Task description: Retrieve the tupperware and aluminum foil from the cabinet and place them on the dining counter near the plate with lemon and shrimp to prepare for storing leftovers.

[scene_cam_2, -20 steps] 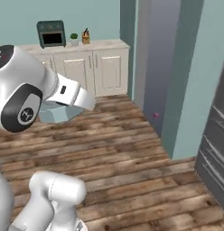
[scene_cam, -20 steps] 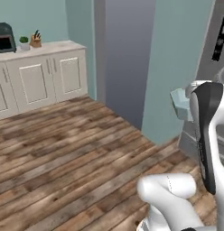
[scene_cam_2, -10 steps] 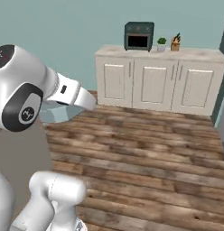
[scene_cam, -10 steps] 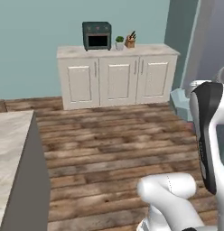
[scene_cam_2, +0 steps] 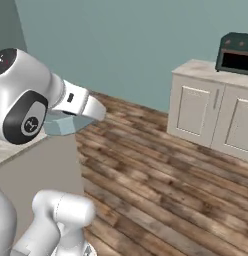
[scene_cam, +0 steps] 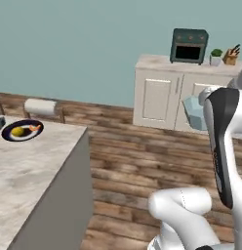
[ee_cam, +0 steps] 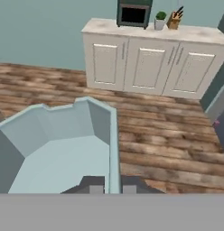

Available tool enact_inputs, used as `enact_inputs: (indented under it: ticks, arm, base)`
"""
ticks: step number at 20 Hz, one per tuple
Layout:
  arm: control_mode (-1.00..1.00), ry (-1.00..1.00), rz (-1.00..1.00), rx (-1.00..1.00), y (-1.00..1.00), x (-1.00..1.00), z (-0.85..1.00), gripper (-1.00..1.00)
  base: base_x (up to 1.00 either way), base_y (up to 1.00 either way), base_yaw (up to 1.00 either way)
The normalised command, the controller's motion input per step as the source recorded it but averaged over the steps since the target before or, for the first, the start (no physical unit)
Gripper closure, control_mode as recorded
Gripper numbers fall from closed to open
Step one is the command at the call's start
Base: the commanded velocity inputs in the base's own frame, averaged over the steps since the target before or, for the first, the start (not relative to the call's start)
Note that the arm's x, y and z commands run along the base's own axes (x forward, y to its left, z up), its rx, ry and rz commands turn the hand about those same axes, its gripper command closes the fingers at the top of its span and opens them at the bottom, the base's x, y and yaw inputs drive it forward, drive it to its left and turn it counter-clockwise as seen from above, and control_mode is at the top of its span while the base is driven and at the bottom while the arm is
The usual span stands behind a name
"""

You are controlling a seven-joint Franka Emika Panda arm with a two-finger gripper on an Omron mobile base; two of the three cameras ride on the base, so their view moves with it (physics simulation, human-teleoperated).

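Swung round with the base over the last second: door gone from view, desk [scene_cam: 40,166] now at lower left of the left base view, with plate [scene_cam: 22,131] near its far left edge. Gripper [ee_cam: 109,189] clamped tight on the rim of the tub [ee_cam: 59,149], carried aloft off the desk's near corner, well apart from the plate. Probably transport nearly done, with reach-over and set-down beside the plate left; foil partly in view left of the plate.
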Motion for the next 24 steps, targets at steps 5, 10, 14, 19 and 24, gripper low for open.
enact_inputs:
  ticks: [5,10,14,19,24]
  arm:
    - [1.00,0.00,0.00,0.00,0.00,0.00,0.00,1.00]
    - [1.00,0.00,0.00,0.00,0.00,0.00,0.00,1.00]
    - [1.00,0.00,0.00,0.00,0.00,0.00,0.00,1.00]
    - [1.00,0.00,0.00,0.00,0.00,0.00,0.00,1.00]
    - [1.00,0.00,0.00,0.00,0.00,0.00,0.00,1.00]
  base:
    - [1.00,-0.28,0.55]
    - [1.00,-0.30,0.55]
    - [1.00,-0.28,0.59]
    - [1.00,-0.34,0.60]
    - [0.77,-0.60,0.58]
